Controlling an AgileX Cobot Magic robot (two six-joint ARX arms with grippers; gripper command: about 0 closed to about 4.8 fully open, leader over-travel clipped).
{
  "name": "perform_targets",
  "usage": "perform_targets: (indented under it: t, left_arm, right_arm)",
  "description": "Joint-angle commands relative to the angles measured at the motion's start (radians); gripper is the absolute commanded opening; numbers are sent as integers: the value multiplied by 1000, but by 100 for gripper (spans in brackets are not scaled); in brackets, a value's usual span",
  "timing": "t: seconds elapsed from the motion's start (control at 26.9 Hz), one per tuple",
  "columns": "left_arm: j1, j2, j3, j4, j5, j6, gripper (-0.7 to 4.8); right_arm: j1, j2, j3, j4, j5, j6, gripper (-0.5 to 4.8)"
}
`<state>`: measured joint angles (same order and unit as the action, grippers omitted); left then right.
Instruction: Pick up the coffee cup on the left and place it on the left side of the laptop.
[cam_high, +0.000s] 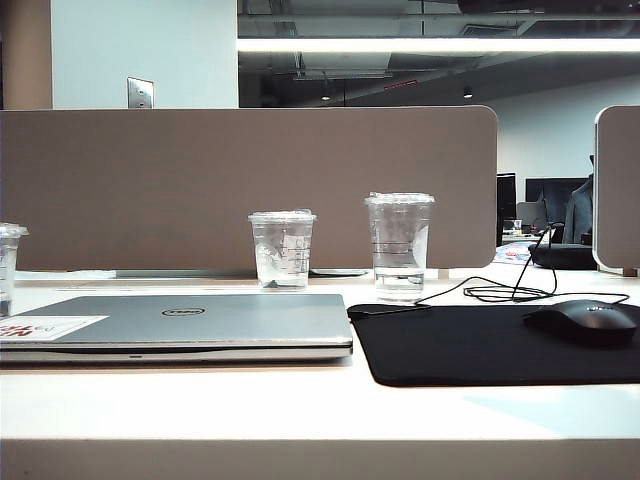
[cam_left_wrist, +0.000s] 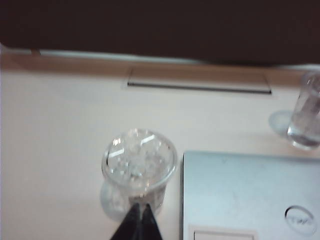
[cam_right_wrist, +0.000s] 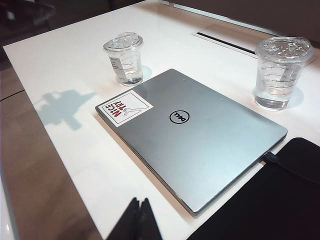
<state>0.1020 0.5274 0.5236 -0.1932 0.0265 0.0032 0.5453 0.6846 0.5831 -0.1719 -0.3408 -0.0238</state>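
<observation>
The coffee cup (cam_left_wrist: 139, 165), short and clear with a domed lid, stands upright on the white table just left of the silver Dell laptop (cam_left_wrist: 240, 195). It also shows at the far left edge of the exterior view as the cup (cam_high: 8, 265), beside the laptop (cam_high: 190, 320). My left gripper (cam_left_wrist: 140, 206) is shut with nothing between its fingers. Its tips show just in front of the cup's near side, and whether they touch it cannot be told. My right gripper (cam_right_wrist: 140, 201) is shut and empty, near the table's front edge, short of the laptop (cam_right_wrist: 200, 135) and far from the cup (cam_right_wrist: 125, 59). Neither gripper shows in the exterior view.
A mid-height clear cup (cam_high: 283, 250) stands behind the laptop and a taller ringed cup (cam_high: 399, 245) behind the mouse pad's back-left corner. A black mouse pad (cam_high: 500, 345) with a black mouse (cam_high: 585, 322) and its cable lies to the right. A grey divider panel (cam_high: 250, 180) closes the back.
</observation>
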Motion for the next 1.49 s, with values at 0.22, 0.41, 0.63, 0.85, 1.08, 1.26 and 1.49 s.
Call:
perform_targets:
  t: [0.22,0.41,0.63,0.85,1.08,1.26,1.49]
  left_arm:
    - [-5,-191,-68,39,-4,-5,-5]
    - [-70,-274,-187,118,-23,-4,-5]
    - [-105,-381,-350,249,-57,-3,-6]
    - [-79,-478,-434,251,-29,-4,-6]
    - [-79,-524,-497,257,-14,-3,-5]
    - [-79,-524,-517,258,-14,-3,-5]
    - [-79,-524,-517,260,-14,-3,-5]
  right_arm:
    - [1,-3,6,18,2,-3,-4]
    - [1,-3,6,18,2,-3,-4]
    - [1,-3,6,18,2,-3,-4]
    - [1,-3,6,18,2,-3,-4]
    - [1,-3,6,18,2,-3,-4]
    - [0,-3,6,18,2,-3,-4]
    - [0,-3,6,18,2,-3,-4]
